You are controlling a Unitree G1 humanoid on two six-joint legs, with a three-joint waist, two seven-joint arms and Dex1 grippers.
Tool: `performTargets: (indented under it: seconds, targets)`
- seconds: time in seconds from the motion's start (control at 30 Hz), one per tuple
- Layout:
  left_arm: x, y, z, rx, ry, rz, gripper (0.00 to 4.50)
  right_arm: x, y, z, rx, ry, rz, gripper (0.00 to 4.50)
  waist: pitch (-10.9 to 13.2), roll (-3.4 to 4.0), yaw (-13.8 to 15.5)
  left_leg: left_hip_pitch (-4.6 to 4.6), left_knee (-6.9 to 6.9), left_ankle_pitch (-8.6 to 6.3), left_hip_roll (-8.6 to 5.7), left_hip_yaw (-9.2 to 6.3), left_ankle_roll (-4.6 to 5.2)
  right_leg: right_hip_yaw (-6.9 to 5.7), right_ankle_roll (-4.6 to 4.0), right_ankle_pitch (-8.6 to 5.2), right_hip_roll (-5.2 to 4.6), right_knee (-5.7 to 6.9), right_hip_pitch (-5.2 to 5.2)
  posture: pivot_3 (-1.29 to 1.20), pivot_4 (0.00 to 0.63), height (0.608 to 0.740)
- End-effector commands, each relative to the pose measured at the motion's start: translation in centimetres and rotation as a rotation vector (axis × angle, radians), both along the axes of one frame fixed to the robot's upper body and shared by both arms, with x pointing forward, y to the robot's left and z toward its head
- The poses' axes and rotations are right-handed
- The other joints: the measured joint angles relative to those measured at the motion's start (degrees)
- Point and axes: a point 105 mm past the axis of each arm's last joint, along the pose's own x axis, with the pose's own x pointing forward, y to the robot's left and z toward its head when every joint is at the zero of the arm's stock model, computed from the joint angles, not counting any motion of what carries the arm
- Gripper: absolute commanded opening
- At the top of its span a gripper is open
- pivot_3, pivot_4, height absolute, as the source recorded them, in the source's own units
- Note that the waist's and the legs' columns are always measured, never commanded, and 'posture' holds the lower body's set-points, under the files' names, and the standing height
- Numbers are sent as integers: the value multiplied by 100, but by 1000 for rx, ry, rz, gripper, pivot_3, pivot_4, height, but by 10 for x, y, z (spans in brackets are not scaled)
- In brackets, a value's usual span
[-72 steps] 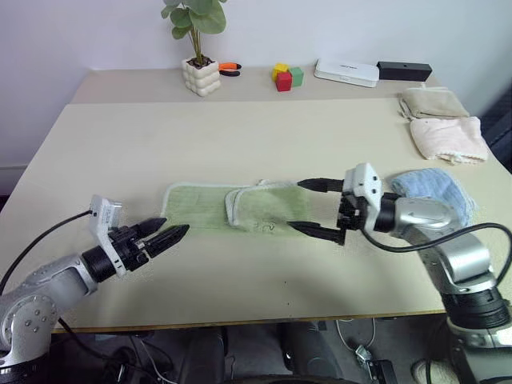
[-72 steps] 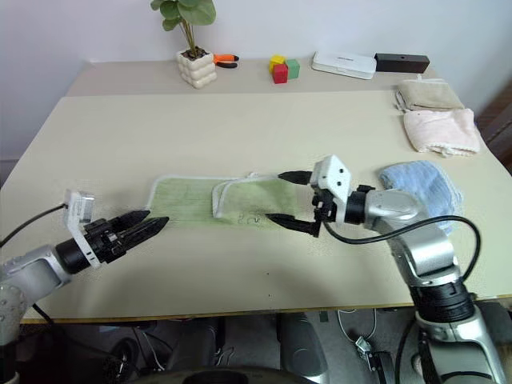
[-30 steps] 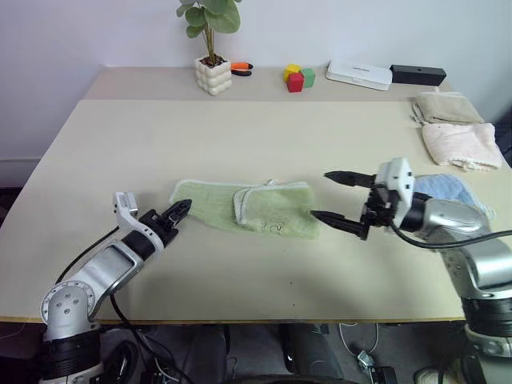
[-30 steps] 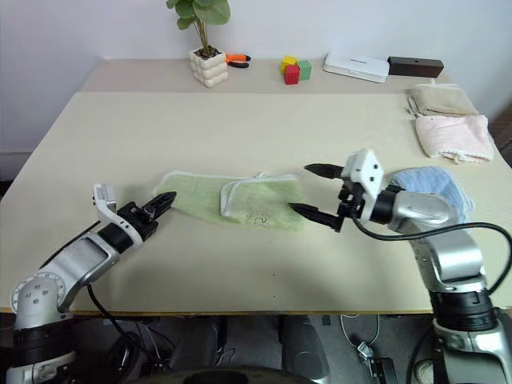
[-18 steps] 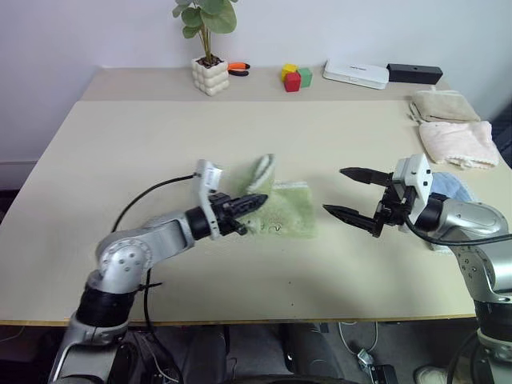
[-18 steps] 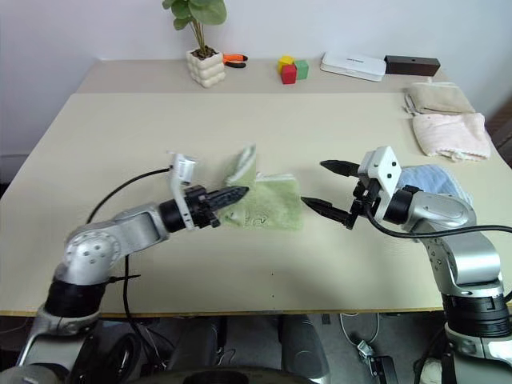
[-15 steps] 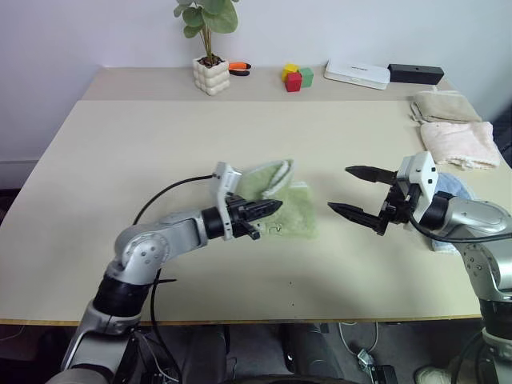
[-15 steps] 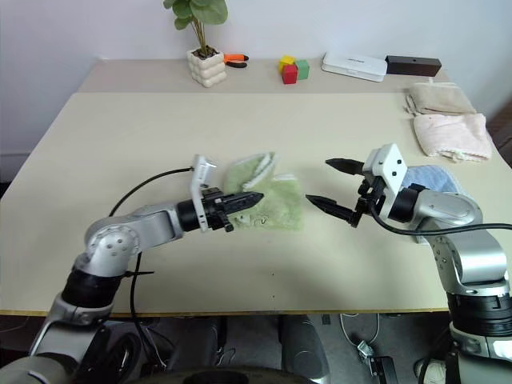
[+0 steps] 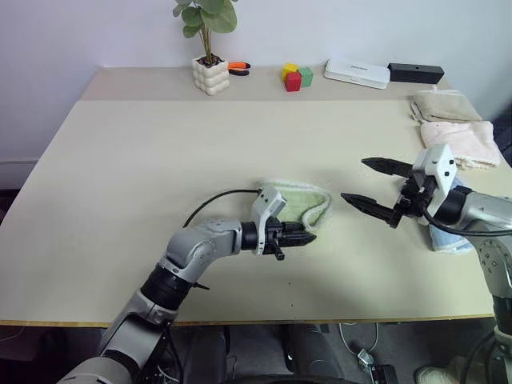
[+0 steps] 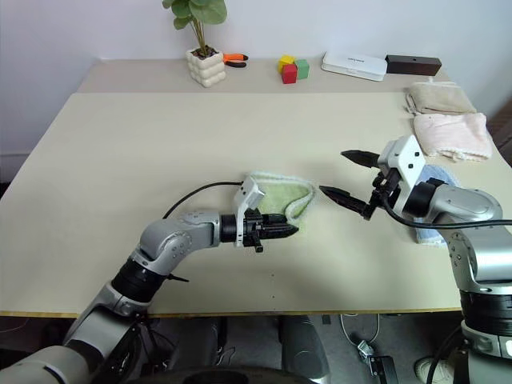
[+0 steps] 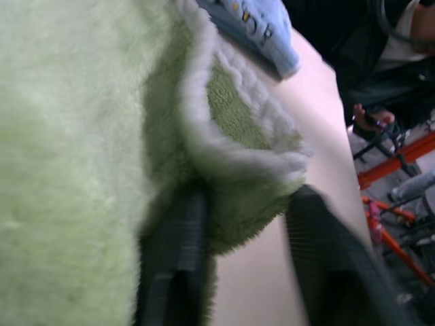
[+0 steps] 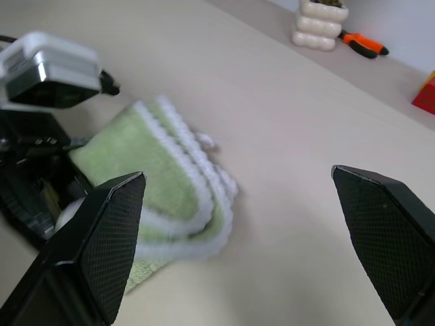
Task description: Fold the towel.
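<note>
The light green terry towel with a whitish stitched edge (image 9: pixel 302 205) lies folded in a small bundle near the middle of the beige worktop (image 9: pixel 160 152). The left gripper (image 9: pixel 300 238) is at its near edge, fingers parted with a towel fold lying between them. The right gripper (image 9: pixel 374 182) hovers just beside the towel, its fingers wide apart and holding nothing.

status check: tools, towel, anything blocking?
Left tool open at towel edge. Right tool open, hovering beside it, empty. Towel folded over in a bundle. Blue cloth lies under the right arm.
</note>
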Motion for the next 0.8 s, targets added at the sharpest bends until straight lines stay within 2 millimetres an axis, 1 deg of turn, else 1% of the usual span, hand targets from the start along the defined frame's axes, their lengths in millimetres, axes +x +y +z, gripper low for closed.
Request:
performTargets:
  seconds: [0.03, 0.07, 0.1, 0.23, 0.33, 0.4, 0.47, 0.57, 0.6, 0.63, 0.73, 0.8]
  targets:
    - [6, 2, 6, -10, -47, 24, 3730, -3, 2, 12, -5, -49, 4, 4500, 0, 0, 4, 0, 1, 0, 0, 0, 0, 0, 0, 0, 0, 0, 0, 0, 150, 740]
    - [7, 2, 8, -11, -54, 27, 4217, -3, 2, 12, -4, -49, 3, 4500, 0, 0, 4, 0, 1, 0, 0, 0, 0, 0, 0, 0, 0, 0, 0, 0, 150, 740]
    - [8, 3, 13, -27, -69, 25, 4438, -1, 2, 12, -3, -49, 1, 4500, 0, 0, 1, 1, 1, 0, 0, 0, 0, 0, 0, 0, 0, 0, 1, 0, 150, 740]
    - [11, 3, 38, -116, -123, 22, 4438, 3, 4, 12, 0, -55, 0, 4500, 0, 0, -14, 3, 1, 0, 0, 0, 0, 0, 0, 0, 0, 4, 0, 0, 150, 740]
    - [2, 3, 55, -165, -236, -33, 4438, 5, 6, 14, 0, -67, 5, 4500, 0, 1, -5, 2, 0, 0, 0, 0, 0, 0, 1, 1, 0, 4, 0, 0, 150, 740]
    - [-3, 4, 58, -167, -274, -58, 4438, 8, 7, 16, 9, -75, 2, 4500, 0, 1, 1, 1, -1, 0, 0, 0, 0, 0, 2, 0, -1, 2, 0, 0, 150, 740]
    - [-7, 8, 58, -177, -219, -83, 4438, 11, 8, 18, 19, -83, 0, 4500, 1, 1, 2, 1, 0, 0, 0, 0, 0, 0, 2, 0, -1, 3, 0, 0, 150, 740]
    - [-12, 16, 59, -164, -212, -117, 4438, 14, 11, 19, 39, -88, -2, 4500, 1, 1, -13, 1, 0, 0, 0, 0, 0, 0, 3, 0, 0, 4, 0, 0, 150, 740]
    - [-10, 18, 60, -168, -214, -104, 4438, 14, 11, 20, 48, -92, -7, 4500, 1, 1, -17, 2, 0, 0, 1, -1, 0, 0, 3, 0, 0, 5, 0, 0, 150, 740]
    - [-3, 21, 63, -177, -221, -59, 4438, 16, 11, 21, 64, -95, -17, 4500, 1, 2, -17, 2, 0, 0, 1, -1, 0, 0, 4, 0, 0, 6, 0, 0, 150, 740]
    - [43, 43, 80, -249, -224, 215, 4438, 29, 10, 34, 195, -175, -164, 4500, 2, 1, -14, 2, 4, 0, 1, -1, 0, -1, 4, 0, 0, 7, 1, 0, 150, 740]
    - [65, 59, 92, -303, -241, 360, 3934, 31, 14, 31, 275, -168, -233, 3944, 2, 1, -3, 2, 5, 0, 1, -3, 0, -2, 3, 1, 0, 9, 1, 0, 150, 740]
